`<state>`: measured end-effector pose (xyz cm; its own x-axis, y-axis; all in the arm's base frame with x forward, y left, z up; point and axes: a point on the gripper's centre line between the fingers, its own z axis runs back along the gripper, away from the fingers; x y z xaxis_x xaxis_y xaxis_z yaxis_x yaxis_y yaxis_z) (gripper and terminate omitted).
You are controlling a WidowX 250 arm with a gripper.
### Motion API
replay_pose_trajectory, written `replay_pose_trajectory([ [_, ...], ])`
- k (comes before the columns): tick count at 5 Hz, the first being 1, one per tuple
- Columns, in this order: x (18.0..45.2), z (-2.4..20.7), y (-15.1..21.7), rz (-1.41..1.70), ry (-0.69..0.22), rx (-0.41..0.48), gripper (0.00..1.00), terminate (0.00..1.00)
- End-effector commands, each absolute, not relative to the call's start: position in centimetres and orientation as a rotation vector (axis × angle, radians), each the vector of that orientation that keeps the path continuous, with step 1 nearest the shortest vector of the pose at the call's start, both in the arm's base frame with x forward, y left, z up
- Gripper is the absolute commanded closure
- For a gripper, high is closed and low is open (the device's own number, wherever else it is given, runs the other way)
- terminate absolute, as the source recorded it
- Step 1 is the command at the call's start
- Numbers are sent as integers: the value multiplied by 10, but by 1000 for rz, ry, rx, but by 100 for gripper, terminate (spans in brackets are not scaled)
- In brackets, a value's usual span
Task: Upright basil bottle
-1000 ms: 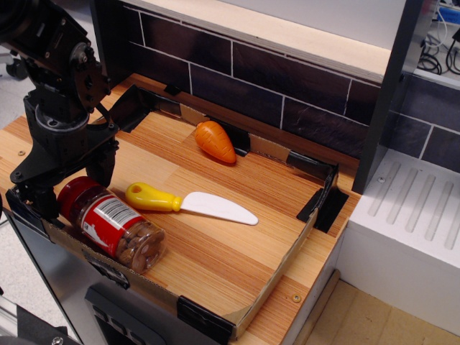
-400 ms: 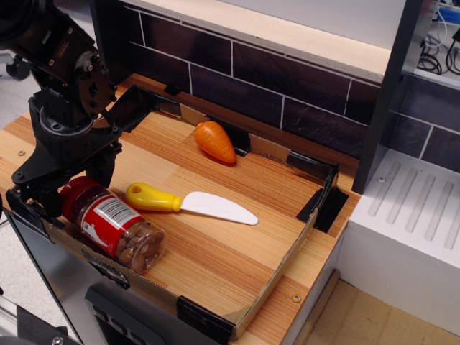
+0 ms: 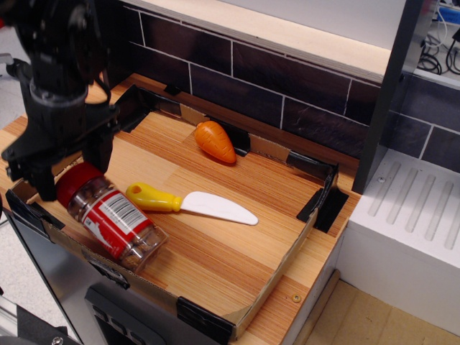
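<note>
The basil bottle (image 3: pixel 115 219) is a clear jar with a red cap, a red-and-white label and brownish contents. It lies tilted at the front left of the wooden tray (image 3: pixel 230 251), with its cap end raised toward the left. My black gripper (image 3: pixel 72 178) comes down from above at the left. Its two fingers (image 3: pixel 100 154) stand on either side of the red cap and are closed on it. The jar's bottom end rests near the tray's front edge.
A toy knife with a yellow handle lies just right of the bottle. An orange carrot (image 3: pixel 215 141) lies at the back of the tray by the dark tiled wall (image 3: pixel 287 86). A white ridged counter (image 3: pixel 410 215) stands at the right.
The arm has risen and turned. The bottle's cap end has lifted up and back, so the jar now slopes more steeply, with its bottom end still near the tray's front edge.
</note>
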<state>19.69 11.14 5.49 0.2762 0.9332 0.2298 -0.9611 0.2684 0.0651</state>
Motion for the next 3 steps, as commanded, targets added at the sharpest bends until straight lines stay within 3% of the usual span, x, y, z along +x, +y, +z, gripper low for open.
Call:
replay_pose_trajectory([
  [1,190,104,83,1262,-183,135,100,0],
  [2,182,110,64,1234,-236,109,100,0],
  [3,179,101,47,1181,-269,126,100,0],
])
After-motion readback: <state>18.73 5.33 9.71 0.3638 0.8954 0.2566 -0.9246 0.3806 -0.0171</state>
